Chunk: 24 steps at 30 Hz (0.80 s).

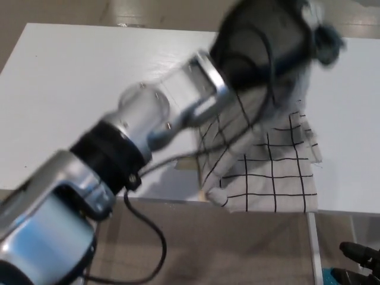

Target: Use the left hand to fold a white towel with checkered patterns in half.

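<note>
You had the towel [270,172] lying at the near edge of the white table [77,95], toward its right side, and by the look of it the fold was most of the way made. A doubled layer showed along the near edge, with a rolled crease at the near-left corner, and the checked cloth reached out to a rumpled right edge. The upper part of the towel was hidden, so you could not have judged from this view whether the edges were lined up.

Your left hand [267,35] was over the far end of the towel, a dark blurred mass at the end of the silver forearm that crossed the picture from the lower left. I cannot tell whether its fingers were closed on the cloth or apart.

What was left, in my judgement, was to lay the carried edge down flat on the lower layer, let go, and clear the arm away.

Your right hand [356,264] was low beside the table's right leg, only partly visible, and its state was unclear too.
</note>
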Tool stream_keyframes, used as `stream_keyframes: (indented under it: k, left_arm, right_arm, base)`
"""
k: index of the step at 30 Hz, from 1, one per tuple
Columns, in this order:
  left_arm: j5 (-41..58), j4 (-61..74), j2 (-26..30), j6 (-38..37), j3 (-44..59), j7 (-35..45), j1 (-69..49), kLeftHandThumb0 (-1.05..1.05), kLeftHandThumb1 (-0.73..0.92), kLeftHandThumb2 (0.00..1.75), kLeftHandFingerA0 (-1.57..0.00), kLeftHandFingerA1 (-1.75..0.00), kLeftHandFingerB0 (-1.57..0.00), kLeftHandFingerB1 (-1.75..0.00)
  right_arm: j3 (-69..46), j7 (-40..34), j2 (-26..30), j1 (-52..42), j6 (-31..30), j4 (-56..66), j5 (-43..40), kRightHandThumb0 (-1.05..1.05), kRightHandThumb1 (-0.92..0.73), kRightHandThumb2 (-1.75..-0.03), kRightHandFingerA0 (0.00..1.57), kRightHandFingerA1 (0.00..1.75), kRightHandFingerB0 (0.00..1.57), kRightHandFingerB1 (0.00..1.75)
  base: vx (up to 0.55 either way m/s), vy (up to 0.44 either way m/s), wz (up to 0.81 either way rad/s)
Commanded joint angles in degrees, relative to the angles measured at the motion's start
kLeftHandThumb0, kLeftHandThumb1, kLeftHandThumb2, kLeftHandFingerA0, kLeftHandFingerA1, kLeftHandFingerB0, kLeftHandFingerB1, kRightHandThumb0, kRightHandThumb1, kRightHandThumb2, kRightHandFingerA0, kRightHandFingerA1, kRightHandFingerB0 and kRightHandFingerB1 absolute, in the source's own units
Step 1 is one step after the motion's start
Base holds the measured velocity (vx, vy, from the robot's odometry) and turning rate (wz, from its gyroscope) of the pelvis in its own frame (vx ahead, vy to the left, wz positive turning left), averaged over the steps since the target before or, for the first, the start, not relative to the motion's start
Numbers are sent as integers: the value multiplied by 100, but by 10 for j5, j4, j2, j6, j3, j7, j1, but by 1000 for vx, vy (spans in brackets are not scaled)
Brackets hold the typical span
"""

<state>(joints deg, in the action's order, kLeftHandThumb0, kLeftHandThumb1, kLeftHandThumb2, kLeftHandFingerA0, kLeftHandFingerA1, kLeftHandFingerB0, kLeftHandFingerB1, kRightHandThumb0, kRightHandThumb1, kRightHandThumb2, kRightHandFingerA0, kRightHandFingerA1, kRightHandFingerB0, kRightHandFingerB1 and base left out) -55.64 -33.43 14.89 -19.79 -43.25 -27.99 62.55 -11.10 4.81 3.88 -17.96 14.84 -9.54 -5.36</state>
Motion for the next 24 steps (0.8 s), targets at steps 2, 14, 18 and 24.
stream_keyframes:
  k: [2,14,18,24]
  left_arm:
    - [-24,-9,8,-26,-38,79,-40,-18,55,53,-84,-175,-53,-175]
    - [82,-31,-9,123,-12,501,-61,-99,60,62,0,0,0,-1]
    - [111,-10,-3,124,12,513,-56,-100,46,79,0,0,0,-3]
    - [143,-5,-1,109,45,525,-33,-98,61,66,0,0,0,-1]
  right_arm:
    - [1,2,8,0,16,-5,7,-21,-68,-60,72,69,77,56]
    - [-3,7,7,7,21,-7,-2,-22,-68,-60,72,68,77,57]
    - [-3,3,7,10,13,-3,1,-22,-69,-60,72,68,77,58]
    - [0,4,13,18,25,-16,11,-22,-69,-60,71,68,77,58]
  base:
    - [0,0,0]
    - [0,0,0]
    - [0,0,0]
    - [0,0,0]
